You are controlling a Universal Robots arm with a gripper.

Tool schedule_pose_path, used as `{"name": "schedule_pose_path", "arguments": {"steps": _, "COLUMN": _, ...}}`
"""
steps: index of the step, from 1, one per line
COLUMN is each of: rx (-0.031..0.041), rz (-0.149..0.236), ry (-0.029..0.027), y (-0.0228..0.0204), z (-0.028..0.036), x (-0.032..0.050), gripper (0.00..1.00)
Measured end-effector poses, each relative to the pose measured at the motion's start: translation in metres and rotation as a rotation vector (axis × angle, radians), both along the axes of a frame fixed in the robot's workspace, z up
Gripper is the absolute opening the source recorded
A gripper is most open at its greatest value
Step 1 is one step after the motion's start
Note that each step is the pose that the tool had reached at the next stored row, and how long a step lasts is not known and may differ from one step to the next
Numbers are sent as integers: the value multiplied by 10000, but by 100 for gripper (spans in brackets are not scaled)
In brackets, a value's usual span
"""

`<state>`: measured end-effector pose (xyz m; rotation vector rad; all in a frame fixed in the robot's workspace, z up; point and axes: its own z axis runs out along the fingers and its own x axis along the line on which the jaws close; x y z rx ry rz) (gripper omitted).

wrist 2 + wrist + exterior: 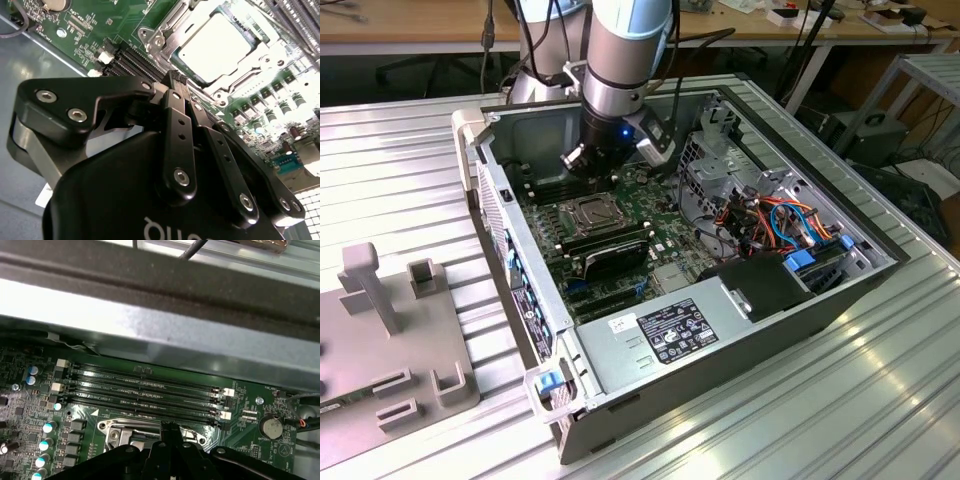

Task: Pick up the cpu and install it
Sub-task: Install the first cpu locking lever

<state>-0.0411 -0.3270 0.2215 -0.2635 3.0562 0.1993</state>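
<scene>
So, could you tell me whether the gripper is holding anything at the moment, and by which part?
Nothing is held. The gripper is shut on itself with nothing between its tips, above the cpu, which already sits in its socket.

Even overhead light brightens the ribbed metal table [880, 380] in the exterior view, streaking its ridges with pale glare; the open computer case [720, 330] holds deeper shade, a small blue lamp glowing on the arm. In the second wrist view the cpu [220, 47] is washed near white by glare; the close black gripper [176, 80] sits soft and dark. In the first wrist view, sheen runs along the case wall [160, 335].
</scene>
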Motion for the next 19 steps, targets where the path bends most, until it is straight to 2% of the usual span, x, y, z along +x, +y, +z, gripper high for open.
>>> {"name": "schedule_pose_path", "arguments": {"steps": 9, "rx": -3, "rz": 0, "ry": 0, "y": -105, "z": 0, "x": 0, "gripper": 11}}
{"name": "schedule_pose_path", "arguments": {"steps": 17, "rx": -11, "rz": 0, "ry": -1, "y": -236, "z": 0, "x": 0, "gripper": 11}}
{"name": "schedule_pose_path", "arguments": {"steps": 19, "rx": -15, "rz": 0, "ry": 0, "y": -283, "z": 0, "x": 0, "gripper": 11}}
